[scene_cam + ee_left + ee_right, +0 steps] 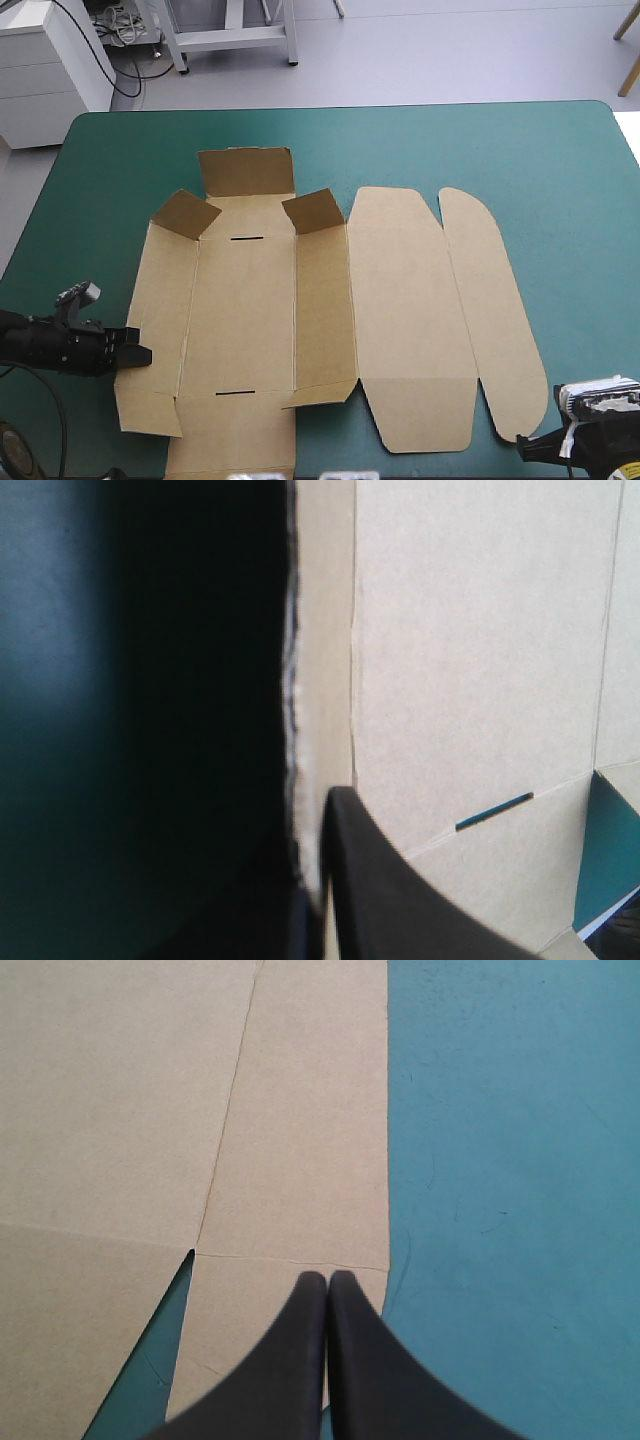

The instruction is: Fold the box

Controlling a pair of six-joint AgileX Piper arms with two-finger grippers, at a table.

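The flat box (250, 320) runs long axis left-right, its 2 rounded flaps (410, 310) pointing right. At its left edge the left gripper (143, 353) pinches the board; the right gripper (320, 1278), pressed together, sits over the rightmost flap's near tip.

Pale grey floor (420, 60) beyond the table (560, 150); a white cabinet (50, 70) at its far left corner, perhaps a white frame (235, 35).

Bare teal-green table cover (560, 180) lies beyond and right of the flat brown cardboard box (400, 300); three raised flaps (248, 170) obstruct its far end.
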